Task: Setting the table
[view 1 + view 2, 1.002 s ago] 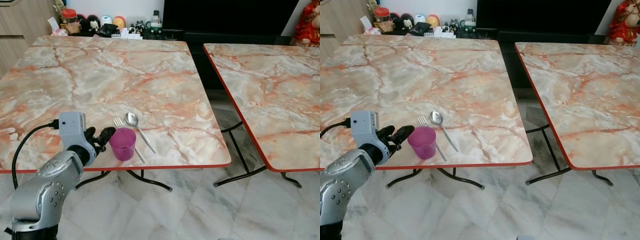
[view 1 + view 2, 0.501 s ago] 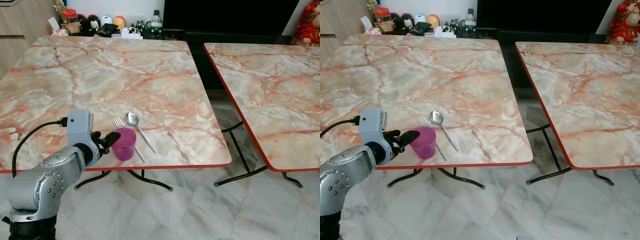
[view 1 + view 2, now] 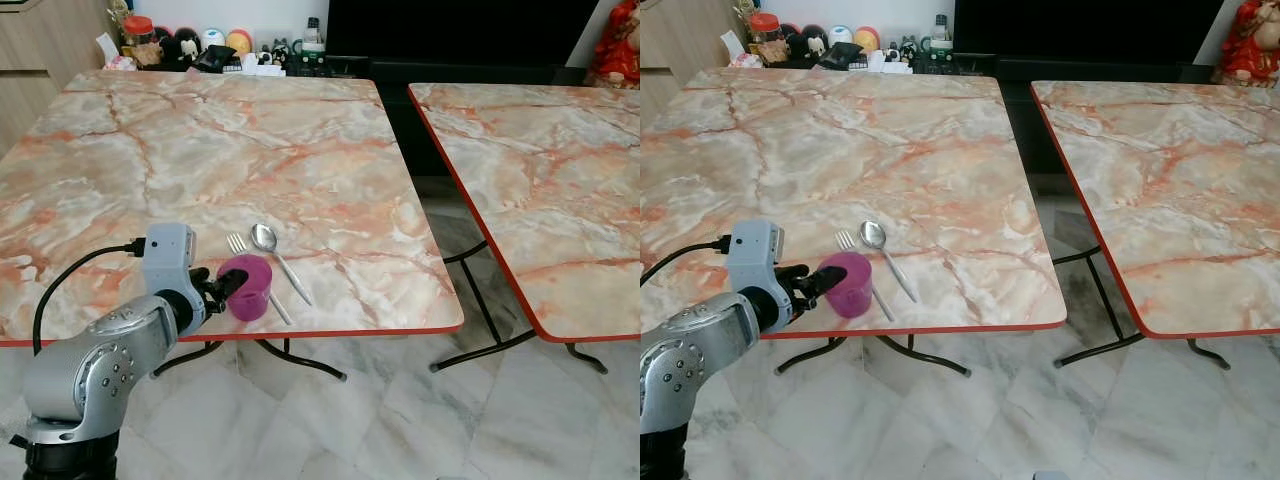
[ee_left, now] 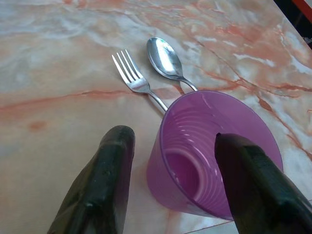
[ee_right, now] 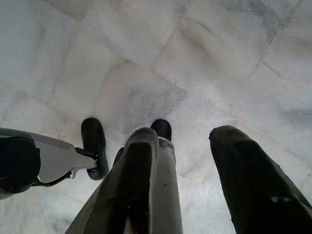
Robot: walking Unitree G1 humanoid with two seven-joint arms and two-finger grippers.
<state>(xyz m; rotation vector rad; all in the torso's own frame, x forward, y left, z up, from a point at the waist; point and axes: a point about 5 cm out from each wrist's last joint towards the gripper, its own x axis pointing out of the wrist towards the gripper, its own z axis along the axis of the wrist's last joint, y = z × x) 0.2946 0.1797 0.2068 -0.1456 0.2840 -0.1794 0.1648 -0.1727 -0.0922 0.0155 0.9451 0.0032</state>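
Left gripper (image 4: pixel 170 190), fingers apart, straddles the purple cup's (image 3: pixel 247 287) wall beside the fork (image 3: pixel 237 244) and spoon (image 3: pixel 264 238). Likely grasping; next, close firmly.

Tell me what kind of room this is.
Probably a home dining or living area: two marble-patterned folding tables on a marble tile floor, a dark TV screen behind with knick-knacks beside it, and a purple cup, fork and spoon laid out.
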